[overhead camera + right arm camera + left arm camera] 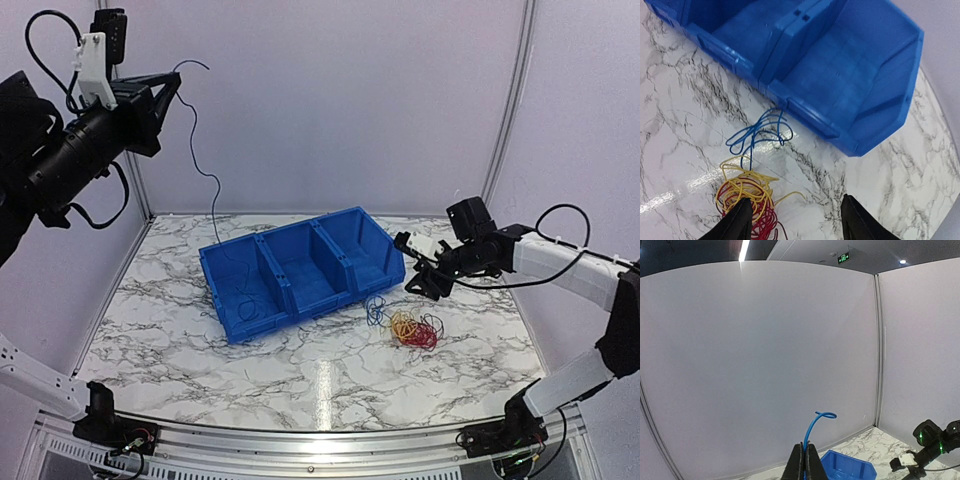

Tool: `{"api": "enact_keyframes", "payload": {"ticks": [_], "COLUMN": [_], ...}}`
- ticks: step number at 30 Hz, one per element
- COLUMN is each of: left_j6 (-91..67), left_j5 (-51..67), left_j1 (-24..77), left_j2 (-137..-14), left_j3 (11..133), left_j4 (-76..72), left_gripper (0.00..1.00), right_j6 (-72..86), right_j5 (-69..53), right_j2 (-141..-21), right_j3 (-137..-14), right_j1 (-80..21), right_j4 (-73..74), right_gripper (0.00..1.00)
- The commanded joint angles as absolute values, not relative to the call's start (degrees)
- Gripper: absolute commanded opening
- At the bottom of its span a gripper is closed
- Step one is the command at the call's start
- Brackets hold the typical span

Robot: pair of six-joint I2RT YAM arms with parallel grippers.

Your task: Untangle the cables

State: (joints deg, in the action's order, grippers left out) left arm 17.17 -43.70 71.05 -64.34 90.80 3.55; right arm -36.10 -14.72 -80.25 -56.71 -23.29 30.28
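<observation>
High at the upper left, my left gripper (172,80) (804,452) is shut on a thin blue cable (197,150) (815,427). Its curled end sticks out past the fingertips, and the rest hangs down into the left compartment of the blue bin (280,230). The other cables lie in front of the bin's right end: a blue loop (375,310) (760,132), a yellow bundle (403,324) (745,182) and red coils (425,335) (762,222), the last two tangled together. My right gripper (425,285) (796,199) hovers open above them, holding nothing.
The blue bin (880,120) (847,467) has three compartments and sits slanted mid-table. White booth walls close the back and both sides. The right arm (930,440) reaches in low from the right.
</observation>
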Motion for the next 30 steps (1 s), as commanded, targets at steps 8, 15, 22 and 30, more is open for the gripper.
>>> {"api": "enact_keyframes", "payload": {"ticks": [8,15,22,30], "left_j6": [20.6,23.5,33.9,42.7], "left_j5": [-46.2,-42.8,-42.8,-45.4], "left_j1": [70.5,63.1,61.1,60.4], "left_j2": [-67.0,-72.3,-77.4,-77.4], "left_j3": [92.4,99.0,107.9,107.1], "left_j4": [0.6,1.7,-4.0,-10.9], "left_gripper": [0.0,0.0,0.0,0.0], "right_j6": [-36.1,-35.7,-36.2,-36.5], "right_j5": [-22.4,-23.3,-25.3,-24.0], "right_j2": [-78.9,-74.2,-78.1,-78.3], "right_j3": [-60.8,-48.2,-49.4,-48.7], "right_j1": [-28.1,-25.8,-23.1,-23.0], "right_j4": [30.8,21.0,23.0,22.6], "right_gripper": [0.61,0.59,0.59,0.59]}}
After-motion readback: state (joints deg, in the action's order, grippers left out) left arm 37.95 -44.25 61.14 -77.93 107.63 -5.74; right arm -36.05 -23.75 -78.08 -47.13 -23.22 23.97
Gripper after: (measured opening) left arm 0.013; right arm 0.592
